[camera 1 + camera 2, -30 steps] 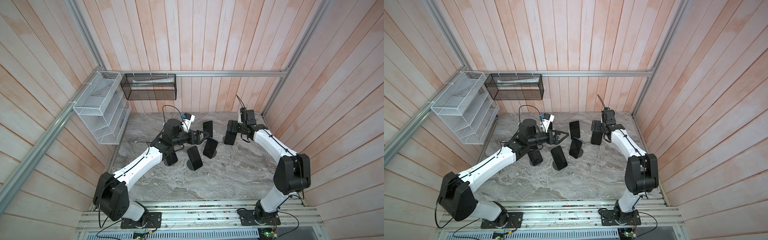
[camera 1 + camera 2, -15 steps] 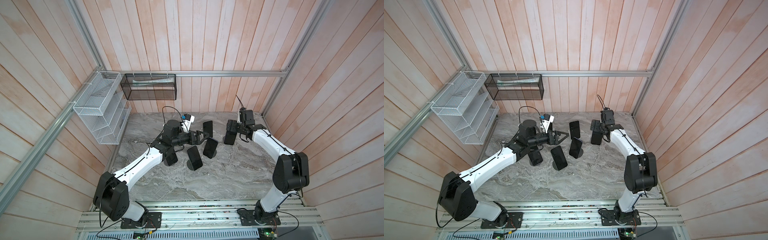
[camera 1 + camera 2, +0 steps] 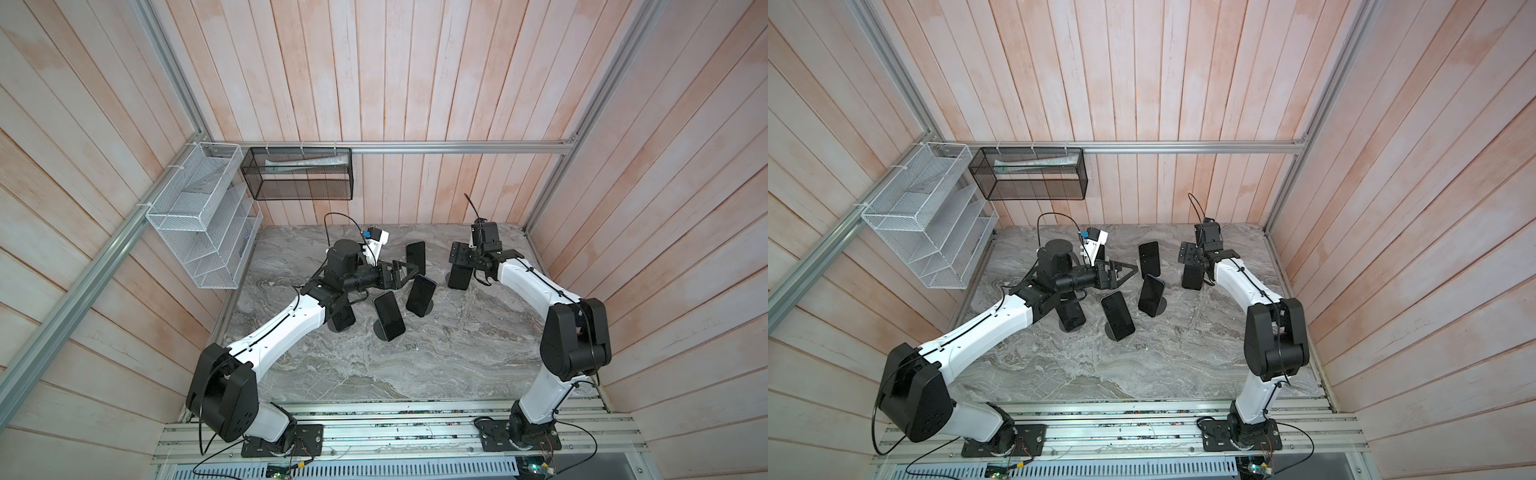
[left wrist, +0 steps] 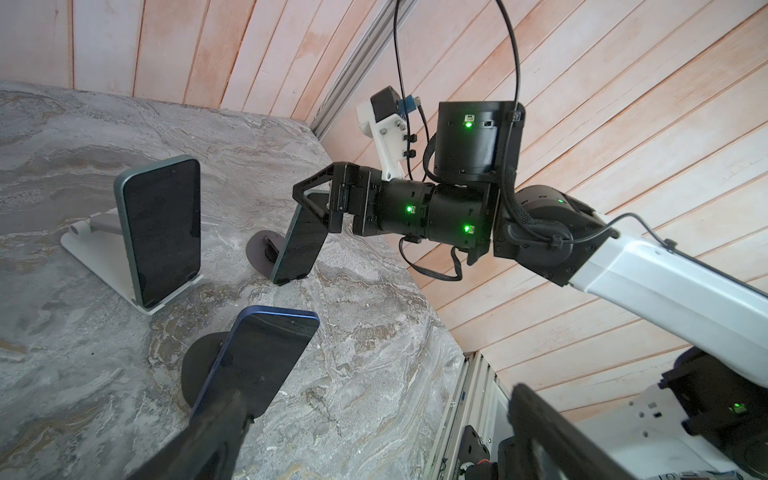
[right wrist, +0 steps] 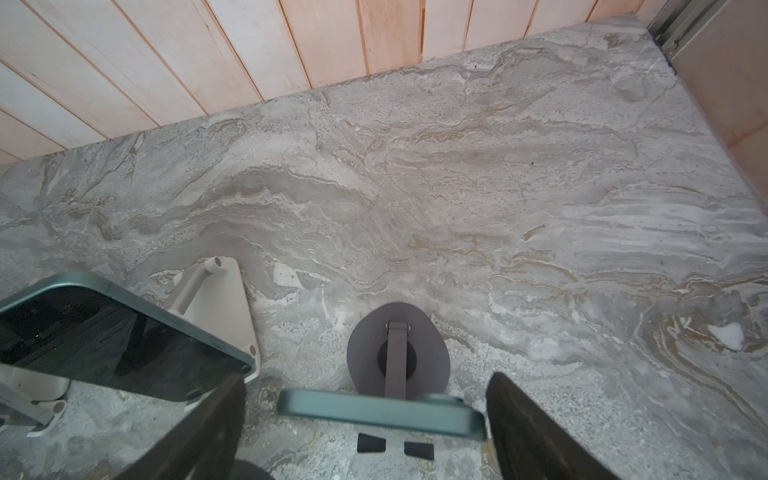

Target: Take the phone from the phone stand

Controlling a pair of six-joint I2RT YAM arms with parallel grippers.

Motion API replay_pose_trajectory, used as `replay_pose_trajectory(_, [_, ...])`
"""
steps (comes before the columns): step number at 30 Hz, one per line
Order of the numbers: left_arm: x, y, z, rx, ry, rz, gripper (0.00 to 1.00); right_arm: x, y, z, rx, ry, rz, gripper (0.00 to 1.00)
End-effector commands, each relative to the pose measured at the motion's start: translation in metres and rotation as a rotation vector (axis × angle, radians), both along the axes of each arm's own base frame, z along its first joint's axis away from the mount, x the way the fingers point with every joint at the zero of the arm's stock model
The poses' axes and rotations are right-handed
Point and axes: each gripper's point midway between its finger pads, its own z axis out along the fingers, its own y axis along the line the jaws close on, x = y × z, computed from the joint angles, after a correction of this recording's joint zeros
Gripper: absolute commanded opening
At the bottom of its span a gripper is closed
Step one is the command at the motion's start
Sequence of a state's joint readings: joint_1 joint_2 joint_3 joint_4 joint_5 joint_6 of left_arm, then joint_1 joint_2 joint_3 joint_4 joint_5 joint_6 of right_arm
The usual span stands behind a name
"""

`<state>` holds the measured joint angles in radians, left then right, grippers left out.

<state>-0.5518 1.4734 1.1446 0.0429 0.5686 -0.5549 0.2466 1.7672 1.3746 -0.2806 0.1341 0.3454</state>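
A dark phone (image 3: 458, 277) (image 3: 1192, 277) leans on a phone stand at the right rear of the marble table. My right gripper (image 3: 473, 266) (image 5: 368, 380) is open and straddles its top edge. In the right wrist view the teal phone edge (image 5: 374, 411) lies between the two fingers. One finger is nearly touching it and the other stands off with a gap. The stand's grey oval base (image 5: 428, 353) sits behind it. My left gripper (image 3: 415, 270) (image 4: 374, 457) is open and empty, hovering among the middle phones beside a blue phone (image 4: 257, 361).
Several other phones stand on stands mid-table, such as the back phone (image 3: 415, 252), a tilted phone (image 3: 420, 295) and a front phone (image 3: 389, 314). A green phone on a white stand (image 5: 216, 307) is next to my right gripper. A white wire rack (image 3: 199, 216) and a black mesh basket (image 3: 297, 178) hang on the walls.
My right gripper has edged slightly left and settled over the phone's top edge. The left arm has hardly moved.
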Motion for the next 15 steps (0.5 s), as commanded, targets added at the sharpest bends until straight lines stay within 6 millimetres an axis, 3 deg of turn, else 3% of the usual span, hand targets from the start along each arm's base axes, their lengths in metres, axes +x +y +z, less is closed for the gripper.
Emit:
replay_pose_trajectory(1, [-0.003,0.003,0.008,-0.019,-0.019,0.005,1.00,0.001,-0.003,-0.006,-0.029,0.003,-0.034,0.90])
replay_pose_trajectory(15, [-0.002,0.004,0.007,-0.020,-0.013,0.018,0.99,-0.004,-0.003,-0.017,-0.008,0.002,-0.063,0.86])
